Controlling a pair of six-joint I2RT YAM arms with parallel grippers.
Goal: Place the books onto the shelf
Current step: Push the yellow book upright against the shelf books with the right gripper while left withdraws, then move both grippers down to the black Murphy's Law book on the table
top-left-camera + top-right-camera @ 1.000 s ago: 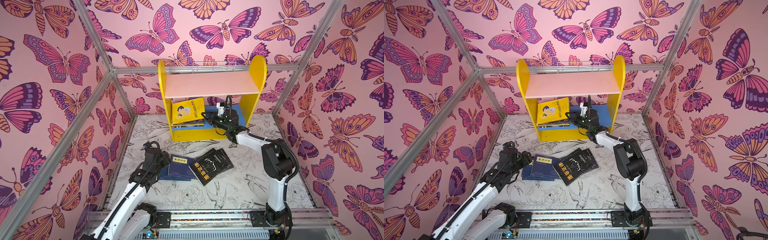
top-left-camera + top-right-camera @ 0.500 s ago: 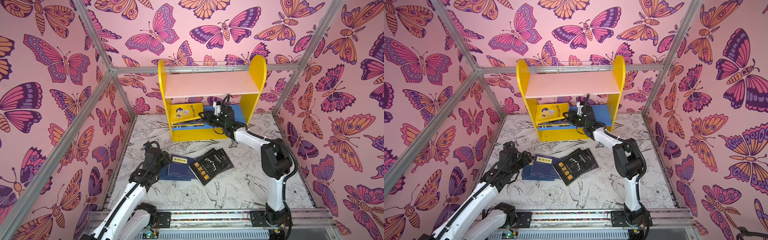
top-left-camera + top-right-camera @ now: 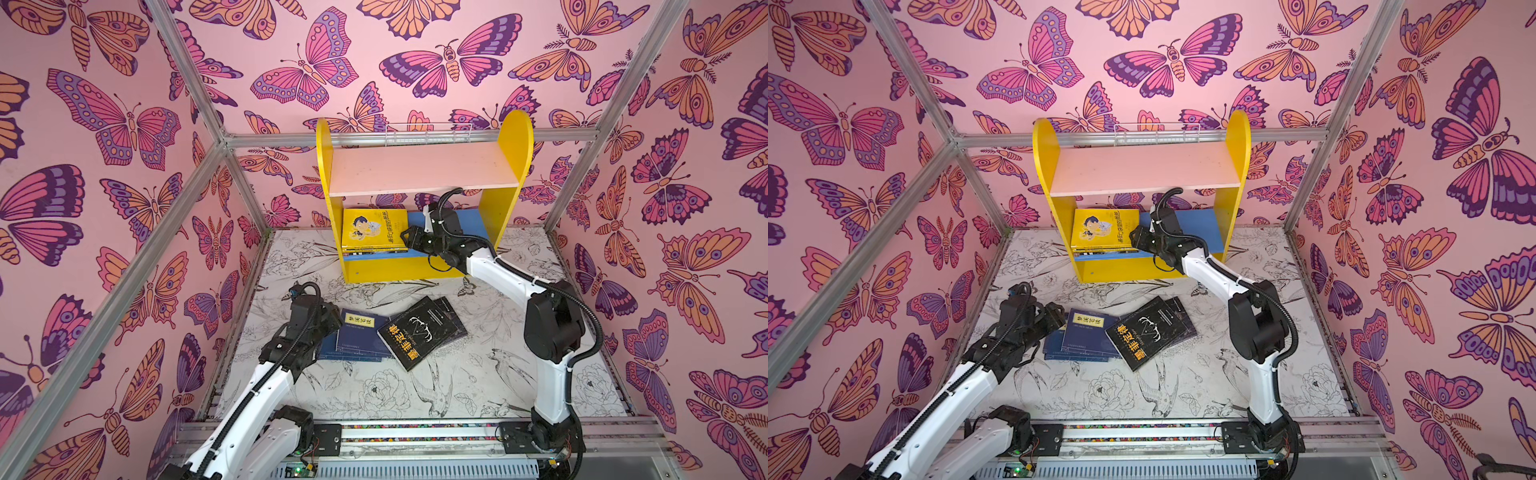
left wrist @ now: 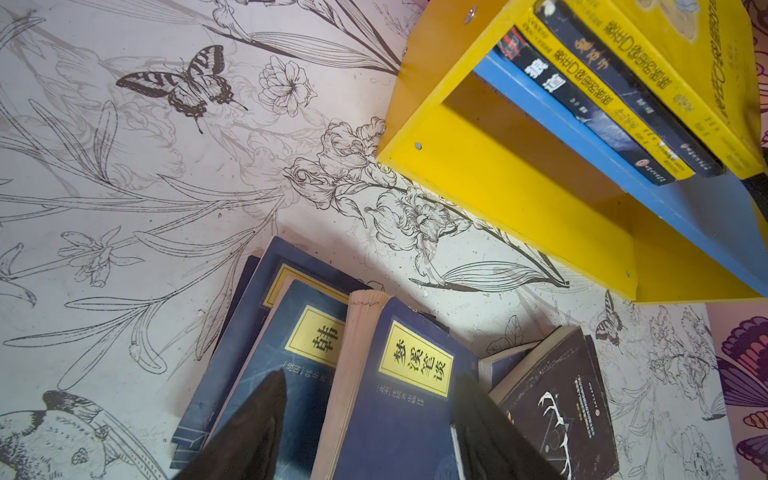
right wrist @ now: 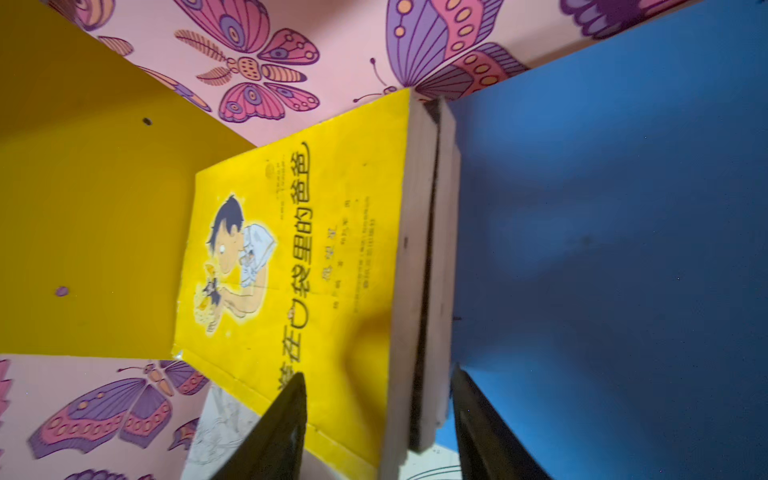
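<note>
Blue books (image 3: 360, 338) lie on the floor in front of the shelf (image 3: 424, 174); the left gripper (image 4: 365, 432) hangs over them with fingers apart. One may slip. Farther right, the right gripper (image 5: 378, 419), fingers apart, could bump the yellow book (image 3: 372, 226) off the shelf's blue board.

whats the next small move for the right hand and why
Probably draw the right hand straight back out of the shelf. Its fingers stand apart on either side of the yellow book, which lies flat on the stack on the blue board, so that book looks placed. Navy books and dark books wait on the floor.
</note>
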